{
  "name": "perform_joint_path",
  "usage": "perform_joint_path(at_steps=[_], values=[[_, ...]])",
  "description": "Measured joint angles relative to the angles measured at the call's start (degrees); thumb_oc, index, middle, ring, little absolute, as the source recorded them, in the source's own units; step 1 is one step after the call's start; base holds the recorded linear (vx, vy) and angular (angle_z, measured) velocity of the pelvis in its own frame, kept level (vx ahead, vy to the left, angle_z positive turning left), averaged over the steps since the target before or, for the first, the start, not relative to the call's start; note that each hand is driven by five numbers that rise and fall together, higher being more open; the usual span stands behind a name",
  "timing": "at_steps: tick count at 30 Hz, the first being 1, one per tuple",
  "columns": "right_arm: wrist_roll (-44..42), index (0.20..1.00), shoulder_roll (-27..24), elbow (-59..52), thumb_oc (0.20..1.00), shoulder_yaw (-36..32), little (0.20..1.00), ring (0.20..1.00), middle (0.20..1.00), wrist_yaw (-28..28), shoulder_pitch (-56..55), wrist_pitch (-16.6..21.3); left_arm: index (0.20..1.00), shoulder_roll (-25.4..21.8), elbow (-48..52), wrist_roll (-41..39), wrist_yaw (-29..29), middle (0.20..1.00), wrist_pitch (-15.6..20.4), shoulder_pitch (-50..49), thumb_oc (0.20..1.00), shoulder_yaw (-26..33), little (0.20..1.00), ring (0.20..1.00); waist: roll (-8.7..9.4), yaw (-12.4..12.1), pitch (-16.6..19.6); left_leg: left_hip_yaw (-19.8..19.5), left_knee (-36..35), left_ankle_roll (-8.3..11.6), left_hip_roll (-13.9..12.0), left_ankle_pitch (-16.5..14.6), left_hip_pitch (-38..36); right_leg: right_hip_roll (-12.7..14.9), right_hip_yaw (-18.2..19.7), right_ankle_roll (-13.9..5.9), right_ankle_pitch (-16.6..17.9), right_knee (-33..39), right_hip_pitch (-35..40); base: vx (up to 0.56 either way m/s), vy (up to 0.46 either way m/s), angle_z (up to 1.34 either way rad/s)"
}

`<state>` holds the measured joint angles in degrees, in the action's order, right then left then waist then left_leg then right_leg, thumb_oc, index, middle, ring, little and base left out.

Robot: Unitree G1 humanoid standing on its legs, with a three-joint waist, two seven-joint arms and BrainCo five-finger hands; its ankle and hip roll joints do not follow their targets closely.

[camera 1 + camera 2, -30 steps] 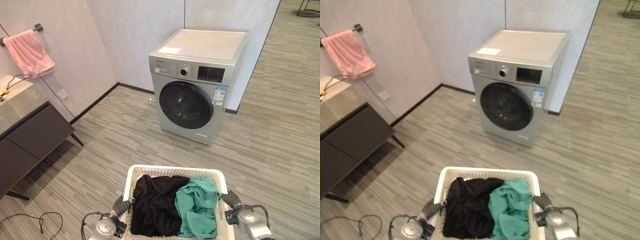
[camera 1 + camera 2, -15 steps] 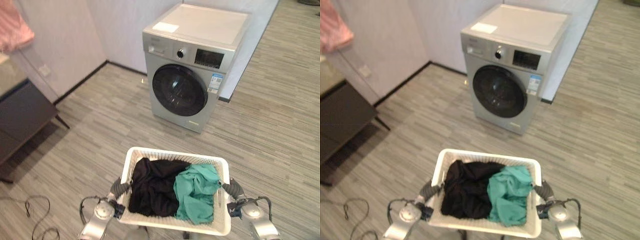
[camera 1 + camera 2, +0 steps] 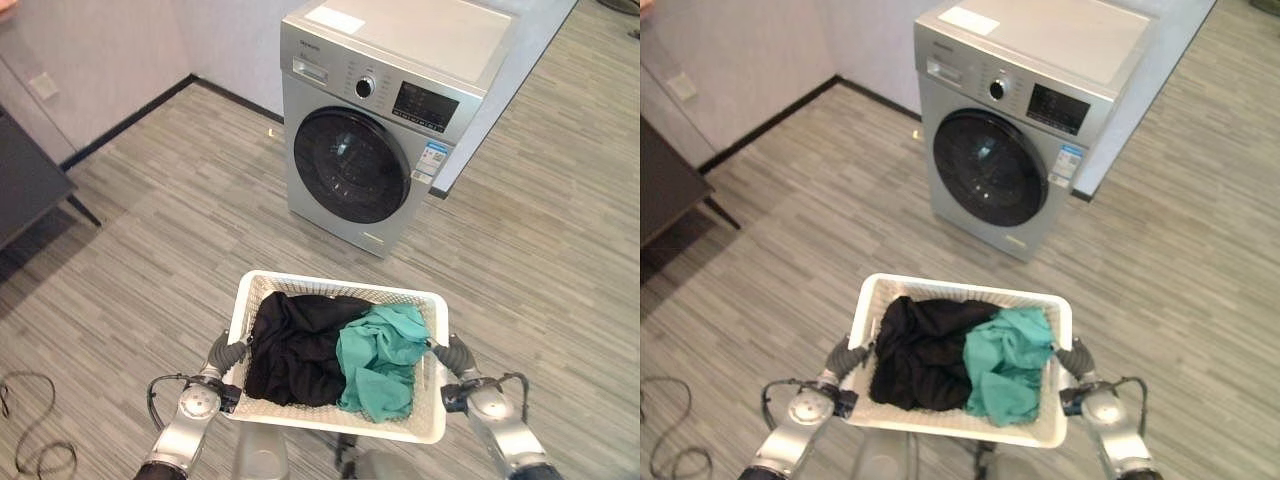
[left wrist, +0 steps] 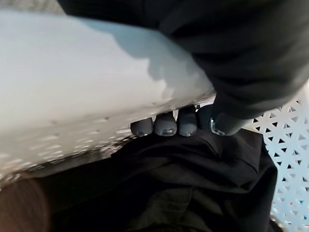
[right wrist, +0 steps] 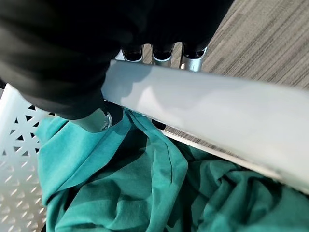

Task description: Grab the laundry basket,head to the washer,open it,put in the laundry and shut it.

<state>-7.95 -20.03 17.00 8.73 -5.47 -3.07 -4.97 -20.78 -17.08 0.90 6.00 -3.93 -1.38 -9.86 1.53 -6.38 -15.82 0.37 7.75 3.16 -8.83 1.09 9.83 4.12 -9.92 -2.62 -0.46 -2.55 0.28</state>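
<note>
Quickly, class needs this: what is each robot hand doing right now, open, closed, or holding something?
Left robot hand: closed on the laundry basket rim, fingers curled over it.
Right robot hand: closed on the basket's opposite rim, thumb inside, fingers outside.

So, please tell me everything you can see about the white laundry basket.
The laundry basket is white, looks like plastic, rectangular with rounded corners, a broad smooth rim and lattice-pierced walls. It is held level above the striped floor, short of the washing machine. The left hand and right hand grip the rims of its two short sides. Inside lie a black garment on the robot's left and a teal garment beside it.
</note>
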Motion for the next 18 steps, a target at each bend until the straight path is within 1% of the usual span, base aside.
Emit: perform_joint_path(at_steps=[1, 2, 3, 4, 5, 6, 7, 8, 9, 10, 11, 12, 13, 14, 15, 16, 17, 18], values=[[0.01, 0.200, 0.89, -0.36, 0.200, -0.08, 0.200, 0.200, 0.200, -0.14, -0.49, 0.03, 0.200, -0.73, -0.02, 0.11, 0.01, 0.200, -0.07, -0.23, 0.200, 0.15, 0.200, 0.200, 0.47, 0.06, 0.28, 1.22, -0.45, -0.21, 1.54, -0.26, -1.50, 2.15, 0.73, -0.83, -1.96, -5.83, -1.82, 0.17, 0.307, -0.37], [0.01, 0.200, 1.19, -1.51, 0.200, 0.08, 0.200, 0.200, 0.200, -0.11, -2.17, 0.12, 0.200, -1.93, 1.11, 0.32, -0.04, 0.200, 0.23, -0.54, 0.200, 0.20, 0.200, 0.200, 0.64, 1.13, 0.87, 2.50, 0.73, -2.45, 4.03, -1.39, -3.03, 6.47, 0.83, -1.04, -4.80, -15.36, -3.77, 0.25, 0.424, -0.03], [0.00, 0.200, 1.50, -2.00, 0.200, 0.07, 0.200, 0.200, 0.200, -0.01, -2.77, 0.15, 0.200, -2.67, 2.41, 0.61, -0.09, 0.200, 0.28, -0.52, 0.200, 0.29, 0.200, 0.200, 0.91, 1.35, 1.12, 3.26, 1.84, -3.28, 5.63, -2.96, -3.84, 8.53, 0.63, -0.78, -4.95, -20.20, -5.09, 0.26, 0.432, 0.13], [0.00, 0.200, 2.01, -2.50, 0.200, 0.04, 0.200, 0.200, 0.200, 0.06, -3.34, 0.15, 0.200, -3.74, 3.75, 1.46, -0.10, 0.200, 0.39, -1.17, 0.200, 0.54, 0.200, 0.200, 1.20, 1.34, 1.44, 4.00, 3.48, -3.88, 6.52, -3.37, -3.84, 9.63, 1.51, -1.82, -4.18, -22.73, -6.27, 0.35, 0.468, -0.31], [0.35, 0.200, 3.46, -3.13, 0.200, -0.10, 0.200, 0.200, 0.200, 0.42, -2.38, 0.19, 0.200, -5.36, 6.50, 1.86, -0.13, 0.200, 0.38, -3.18, 0.200, 2.40, 0.200, 0.200, 1.24, 1.10, 1.43, 6.80, 4.45, -5.47, 7.29, -5.57, -5.22, 12.50, 0.44, -2.73, -1.42, -30.00, -10.07, 0.27, 0.343, -0.67], [0.74, 0.200, 4.26, -3.33, 0.200, 0.01, 0.200, 0.200, 0.200, 0.85, -1.98, 0.18, 0.200, -5.77, 7.52, 1.92, -0.13, 0.200, 0.44, -4.41, 0.200, 3.72, 0.200, 0.200, 0.74, 1.04, 1.49, 8.56, 3.03, -6.89, 7.55, -6.72, -7.15, 14.32, -2.88, -3.05, -0.47, -34.15, -12.61, 0.28, 0.304, -0.78], [1.05, 0.200, 4.49, -4.06, 0.200, 0.42, 0.200, 0.200, 0.200, 1.04, -2.19, 0.18, 0.200, -5.73, 7.86, 1.93, -0.13, 0.200, 0.48, -5.09, 0.200, 4.63, 0.200, 0.200, -0.04, 1.28, 1.53, 9.37, 2.21, -7.64, 7.54, -7.23, -8.53, 15.17, -4.92, -2.93, -1.09, -34.45, -13.38, 0.28, 0.240, -0.52], [1.96, 0.200, 4.35, -5.31, 0.200, 0.47, 0.200, 0.200, 0.200, 1.05, -3.03, 0.18, 0.200, -5.86, 8.52, 1.96, -0.16, 0.200, 0.77, -5.59, 0.200, 4.88, 0.200, 0.200, -0.68, 2.12, 1.74, 9.67, 1.07, -7.67, 8.16, -7.23, -10.03, 15.12, -6.67, -3.80, -1.69, -32.98, -14.25, 0.30, 0.241, -0.35], [2.04, 0.200, 4.41, -5.43, 0.200, 0.47, 0.200, 0.200, 0.200, 1.28, -3.12, 0.19, 0.200, -5.99, 9.22, 1.96, -0.15, 0.200, 1.34, -6.40, 0.200, 5.16, 0.200, 0.200, -0.84, 2.47, 1.55, 10.30, -0.55, -7.77, 8.99, -7.38, -11.46, 15.04, -7.38, -5.17, -2.59, -30.78, -15.04, 0.28, 0.164, -0.33], [2.06, 0.200, 4.35, -5.43, 0.200, 0.44, 0.200, 0.200, 0.200, 1.35, -3.13, 0.19, 0.200, -5.95, 9.26, 1.96, -0.16, 0.200, 1.73, -6.85, 0.200, 5.20, 0.200, 0.200, -0.61, 2.68, 1.51, 11.25, -2.05, -7.96, 9.49, -7.12, -12.81, 14.71, -8.60, -5.59, -2.88, -28.05, -15.83, 0.32, 0.067, -0.33], [2.12, 0.200, 4.11, -5.24, 0.200, 0.41, 0.200, 0.200, 0.200, 1.24, -2.61, 0.13, 0.200, -5.54, 8.70, 1.97, -0.32, 0.200, 1.70, -6.76, 0.200, 4.96, 0.200, 0.200, -0.25, 4.04, 1.53, 12.05, -2.62, -7.54, 10.53, -6.91, -13.60, 14.33, -11.26, -5.37, -2.48, -23.19, -17.30, 0.28, 0.057, -0.24], [2.14, 0.200, 3.96, -5.28, 0.200, 0.41, 0.200, 0.200, 0.200, 1.28, -2.92, 0.14, 0.200, -5.10, 8.62, 2.00, -0.32, 0.200, 1.77, -6.82, 0.200, 4.99, 0.200, 0.200, -0.13, 4.50, 1.67, 12.41, -3.60, -7.03, 11.01, -7.48, -14.34, 13.81, -13.00, -5.99, -2.04, -20.26, -17.87, 0.30, 0.020, -0.21], [2.18, 0.200, 3.95, -5.23, 0.200, 0.41, 0.200, 0.200, 0.200, 1.25, -3.09, 0.11, 0.200, -4.72, 8.35, 2.03, -0.33, 0.200, 1.74, -6.82, 0.200, 4.99, 0.200, 0.200, 0.27, 4.59, 1.88, 12.97, -4.53, -7.00, 11.77, -7.51, -14.91, 13.41, -15.37, -6.22, -1.27, -16.25, -18.64, 0.28, -0.040, -0.14], [2.21, 0.200, 3.71, -5.03, 0.200, 0.45, 0.200, 0.200, 0.200, 1.23, -3.26, 0.09, 0.200, -4.38, 7.99, 2.21, -0.42, 0.200, 1.66, -6.69, 0.200, 4.97, 0.200, 0.200, 0.98, 5.43, 1.99, 14.47, -4.41, -7.38, 12.56, -7.20, -14.99, 12.89, -17.27, -4.99, 0.43, -11.68, -19.16, 0.43, -0.042, -0.12], [2.31, 0.200, 3.55, -4.68, 0.200, 0.44, 0.200, 0.200, 0.200, 1.15, -3.30, 0.09, 0.200, -3.37, 7.29, 2.51, -0.39, 0.200, 1.70, -6.33, 0.200, 4.97, 0.200, 0.200, 0.77, 5.81, 1.89, 13.92, -4.75, -6.74, 12.77, -7.96, -15.84, 11.31, -16.72, -5.56, 1.50, -8.03, -19.10, 0.31, -0.033, 0.05], [2.66, 0.200, 3.55, -4.29, 0.200, 0.43, 0.200, 0.200, 0.200, 0.93, -3.25, 0.09, 0.200, -3.19, 6.27, 2.54, -0.39, 0.200, 1.66, -5.74, 0.200, 4.76, 0.200, 0.200, 0.76, 6.03, 2.02, 13.83, -4.71, -6.81, 12.95, -7.93, -16.04, 10.43, -15.23, -5.32, 2.73, -6.18, -19.00, 0.36, -0.042, 0.20], [3.21, 0.200, 3.39, -3.99, 0.200, 0.43, 0.200, 0.200, 0.200, 0.91, -3.25, 0.09, 0.200, -3.01, 5.06, 2.92, -0.39, 0.200, 1.59, -4.65, 0.200, 4.47, 0.200, 0.200, 0.71, 6.79, 1.99, 12.51, -4.79, -6.80, 13.06, -7.93, -16.51, 9.35, -12.65, -4.89, 3.99, -4.83, -18.93, 0.24, -0.033, 0.46], [3.22, 0.200, 3.30, -3.96, 0.200, 0.42, 0.200, 0.200, 0.200, 0.79, -3.53, 0.11, 0.200, -2.34, 4.35, 3.79, -0.34, 0.200, 1.46, -3.56, 0.200, 4.37, 0.200, 0.200, 0.57, 7.61, 1.93, 10.83, -4.99, -6.23, 13.12, -8.52, -17.25, 7.68, -9.53, -4.92, 4.06, -5.37, -18.26, 0.33, -0.047, 0.61]])
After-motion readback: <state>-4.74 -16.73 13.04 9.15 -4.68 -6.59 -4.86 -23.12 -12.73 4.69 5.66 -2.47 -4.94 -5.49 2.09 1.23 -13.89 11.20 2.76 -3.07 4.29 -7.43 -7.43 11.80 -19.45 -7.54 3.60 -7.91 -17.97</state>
